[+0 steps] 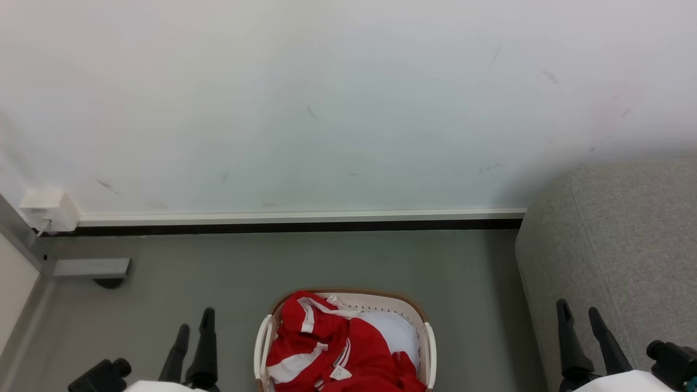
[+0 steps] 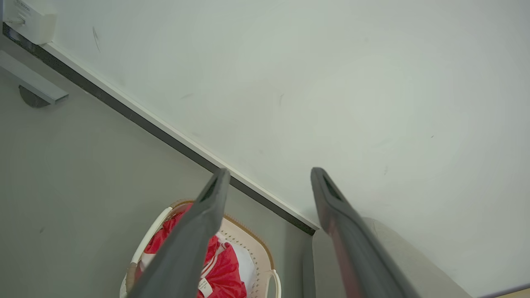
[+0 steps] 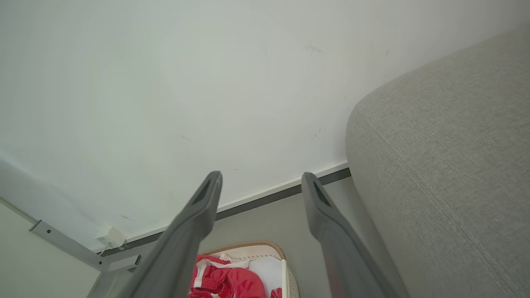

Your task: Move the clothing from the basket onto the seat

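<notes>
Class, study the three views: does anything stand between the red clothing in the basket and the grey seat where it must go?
Nothing visible does. Only bare grey floor separates the basket from the seat to its right; the clothing need only clear the basket's own rim.

Left gripper: the left gripper with two long dark fingers [image 1: 196,320] is resting at the lower left of the head view, its fingers pointing up and spread apart, holding nothing.
Right gripper: the right gripper with two long dark fingers [image 1: 576,306] is resting at the lower right, its jaws likewise standing wide and empty.
Forearms: the pale white left forearm [image 1: 152,387] and the pale white right forearm [image 1: 626,382] are showing at the bottom edge.
</notes>
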Available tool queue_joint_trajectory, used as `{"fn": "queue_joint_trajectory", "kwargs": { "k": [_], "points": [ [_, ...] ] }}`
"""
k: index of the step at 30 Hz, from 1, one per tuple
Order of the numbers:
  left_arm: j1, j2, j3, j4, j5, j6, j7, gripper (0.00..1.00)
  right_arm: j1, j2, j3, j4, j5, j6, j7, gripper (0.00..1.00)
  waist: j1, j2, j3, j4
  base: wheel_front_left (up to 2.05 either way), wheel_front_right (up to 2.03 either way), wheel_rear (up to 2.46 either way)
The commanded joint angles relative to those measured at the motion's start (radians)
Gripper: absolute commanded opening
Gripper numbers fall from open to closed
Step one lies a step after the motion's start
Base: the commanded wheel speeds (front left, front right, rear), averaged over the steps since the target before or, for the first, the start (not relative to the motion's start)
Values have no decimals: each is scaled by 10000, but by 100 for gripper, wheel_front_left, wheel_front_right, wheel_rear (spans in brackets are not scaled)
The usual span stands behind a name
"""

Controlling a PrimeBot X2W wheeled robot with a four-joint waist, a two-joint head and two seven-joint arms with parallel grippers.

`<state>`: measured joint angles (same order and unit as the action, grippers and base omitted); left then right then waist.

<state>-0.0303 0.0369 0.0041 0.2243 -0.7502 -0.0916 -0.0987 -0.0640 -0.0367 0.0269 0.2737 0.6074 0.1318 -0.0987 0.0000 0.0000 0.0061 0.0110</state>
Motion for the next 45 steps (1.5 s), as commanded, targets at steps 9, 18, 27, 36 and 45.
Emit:
{"fn": "queue_joint_trajectory", "kwargs": {
  "k": [9,18,27,36,45],
  "points": [
    [109,110,25,-173,1529,-23,-343,100,-244,-121,109,-9,-1258,-10,-343,100,0,0,4,20,0,0,0],
    [244,132,58,-224,2694,-60,-585,100,-193,-132,129,145,-2212,-12,-586,100,0,0,-13,45,0,0,0],
    [371,139,48,-329,3705,-38,-818,100,-173,-141,56,260,-3077,-13,-819,100,0,0,-6,53,0,0,0],
    [446,148,78,-289,4427,-41,-981,100,-184,-148,-31,422,-3452,-15,-1002,100,0,0,15,62,0,0,0],
    [541,157,146,-271,5196,-85,-1181,100,-180,-157,-133,595,-3803,-16,-1182,100,0,0,31,79,0,0,0]
  ]
}}
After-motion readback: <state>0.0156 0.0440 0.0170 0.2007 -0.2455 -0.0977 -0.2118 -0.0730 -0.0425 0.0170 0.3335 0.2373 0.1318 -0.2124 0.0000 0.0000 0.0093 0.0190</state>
